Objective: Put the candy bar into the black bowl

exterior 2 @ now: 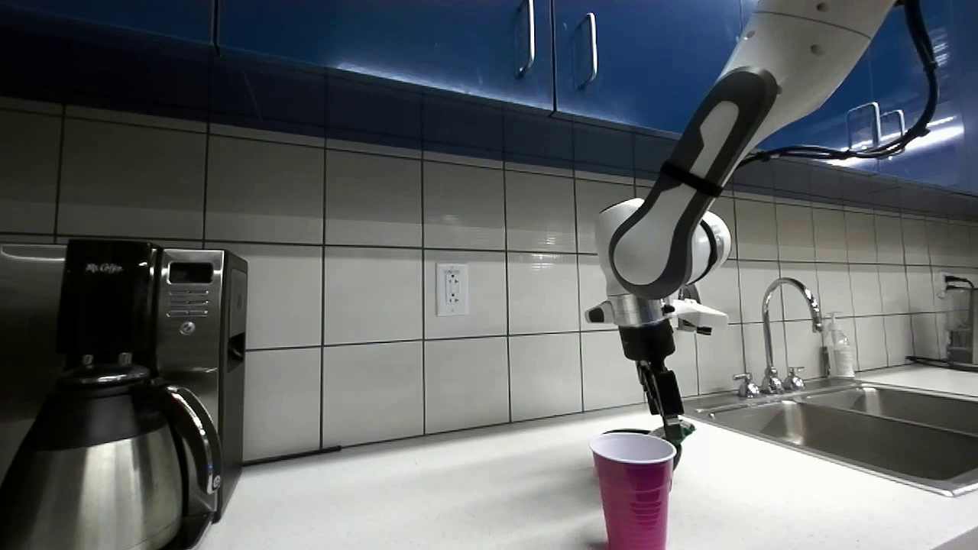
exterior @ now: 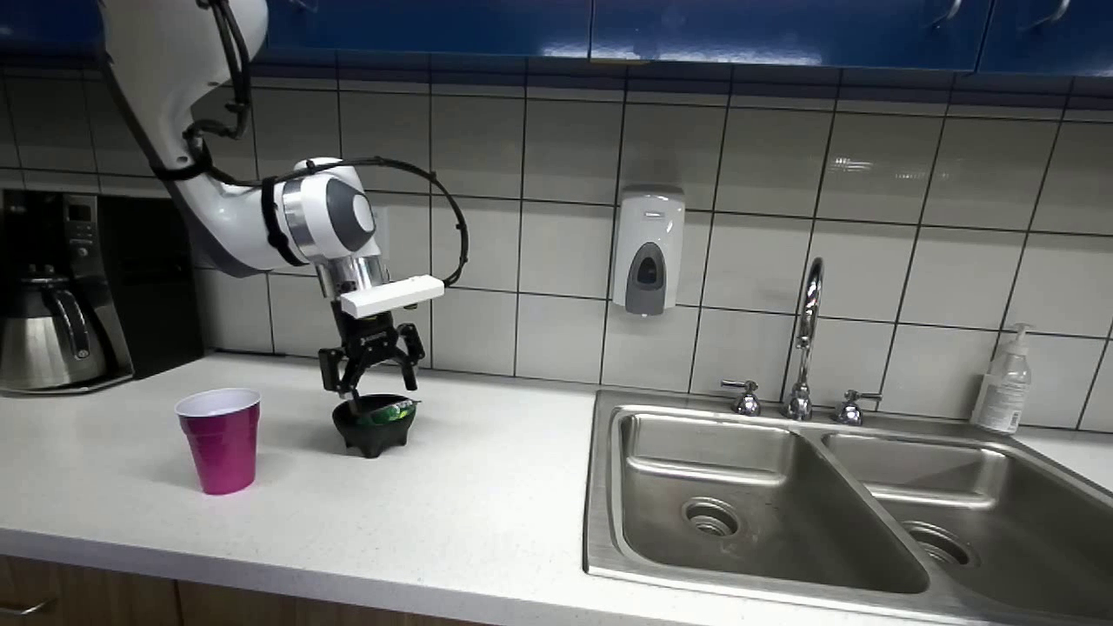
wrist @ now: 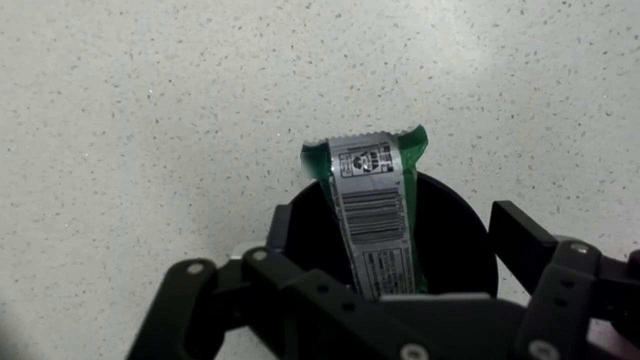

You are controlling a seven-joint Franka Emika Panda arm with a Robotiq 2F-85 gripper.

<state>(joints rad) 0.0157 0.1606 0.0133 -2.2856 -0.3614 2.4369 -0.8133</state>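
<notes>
Seemingly inside, but one end out

In an exterior view, the candy bar [exterior: 391,413] rests in the black bowl [exterior: 372,437]; the gripper [exterior: 383,396] has its jaws apart, one so low that moving sideways might upset the bowl.

In an exterior view, the magenta cup [exterior 2: 633,493], cut off below, hides much of the bowl; I cannot judge contact.

In the wrist view, the bar overhangs the rim; a jaw catching it could pull it out. The gripper hides its other end.
</notes>
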